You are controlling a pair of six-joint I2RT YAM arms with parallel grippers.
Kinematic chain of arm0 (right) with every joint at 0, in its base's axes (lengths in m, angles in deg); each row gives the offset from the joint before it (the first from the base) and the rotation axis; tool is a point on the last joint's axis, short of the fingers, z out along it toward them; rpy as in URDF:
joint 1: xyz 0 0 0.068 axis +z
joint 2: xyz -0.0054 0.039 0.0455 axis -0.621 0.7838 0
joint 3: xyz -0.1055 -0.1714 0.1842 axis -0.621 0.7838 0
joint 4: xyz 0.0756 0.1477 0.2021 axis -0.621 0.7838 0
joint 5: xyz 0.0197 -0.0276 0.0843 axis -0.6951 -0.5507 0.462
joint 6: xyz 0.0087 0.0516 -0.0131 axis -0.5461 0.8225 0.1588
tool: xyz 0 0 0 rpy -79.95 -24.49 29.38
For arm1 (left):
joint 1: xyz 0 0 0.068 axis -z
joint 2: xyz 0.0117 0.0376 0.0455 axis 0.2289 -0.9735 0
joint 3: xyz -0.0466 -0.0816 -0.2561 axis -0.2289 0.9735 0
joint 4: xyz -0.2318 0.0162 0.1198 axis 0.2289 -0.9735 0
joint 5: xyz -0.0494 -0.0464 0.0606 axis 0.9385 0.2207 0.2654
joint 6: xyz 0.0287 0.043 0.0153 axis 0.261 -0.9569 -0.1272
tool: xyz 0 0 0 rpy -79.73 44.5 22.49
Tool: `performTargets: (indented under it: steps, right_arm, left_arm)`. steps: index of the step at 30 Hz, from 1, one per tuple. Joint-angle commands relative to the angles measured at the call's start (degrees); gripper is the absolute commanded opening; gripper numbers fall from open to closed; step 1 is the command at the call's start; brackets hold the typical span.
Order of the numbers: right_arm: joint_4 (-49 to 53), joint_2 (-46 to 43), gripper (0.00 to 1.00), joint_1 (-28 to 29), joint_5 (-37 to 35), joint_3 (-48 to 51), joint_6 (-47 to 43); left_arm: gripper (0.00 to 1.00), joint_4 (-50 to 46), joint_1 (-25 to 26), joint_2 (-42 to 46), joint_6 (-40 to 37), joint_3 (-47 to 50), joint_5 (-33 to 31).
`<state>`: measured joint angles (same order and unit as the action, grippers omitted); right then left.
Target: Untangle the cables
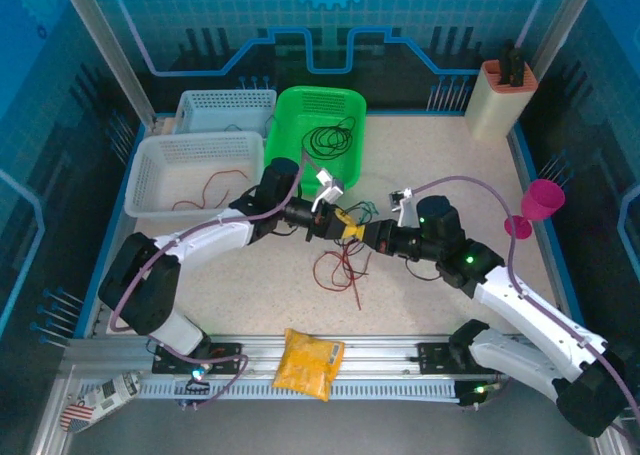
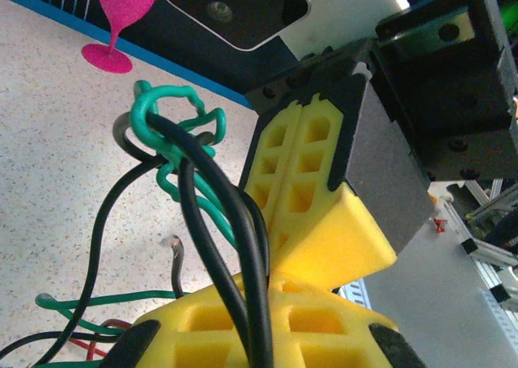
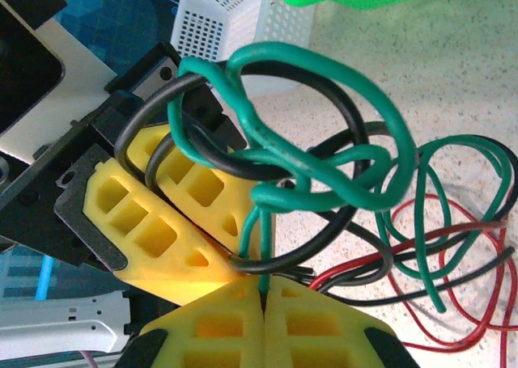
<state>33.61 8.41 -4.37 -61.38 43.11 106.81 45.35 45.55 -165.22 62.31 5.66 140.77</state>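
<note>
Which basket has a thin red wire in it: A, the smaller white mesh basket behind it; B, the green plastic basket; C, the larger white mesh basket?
C: a thin red wire curls on the floor of the larger white mesh basket.

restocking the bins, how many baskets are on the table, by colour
white baskets: 2
green basket: 1
total: 3
</note>
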Motion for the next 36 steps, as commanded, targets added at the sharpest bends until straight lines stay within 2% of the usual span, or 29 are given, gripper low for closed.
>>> performTargets:
  steps: [1,6,13,23,27,30,36]
  right_arm:
    - [-2.99,2.63,0.0,3.32,3.21,-1.48,-3.7]
    - [-0.26,3.53,0.0,4.29,2.69,-2.39,-5.18]
    - [10.6,-1.35,0.0,4.3,-4.62,-1.59,-12.42]
    - [17.75,-3.29,0.0,-2.22,-6.22,-3.61,-21.76]
    - [18.22,-4.25,0.0,-4.54,-6.13,-3.62,-23.48]
    - [15.42,-4.57,0.0,-4.54,-2.93,-3.0,-24.35]
    - [8.5,-3.93,0.0,1.0,-2.32,-1.68,-24.7]
  left_arm:
    - [0.0,9.22,0.34,2.7,3.28,0.11,0.99]
    - [0.0,10.79,0.26,3.25,4.63,0.43,0.9]
    - [0.0,23.0,-1.8,2.77,14.62,1.61,4.22]
    - [0.0,19.31,-2.27,4.51,12.07,1.34,5.82]
    - [0.0,19.26,-2.23,4.68,12.74,1.01,6.8]
    - [0.0,19.69,-2.17,4.47,13.18,0.9,6.88]
    - [0.0,20.21,-1.32,3.36,13.64,0.43,7.55]
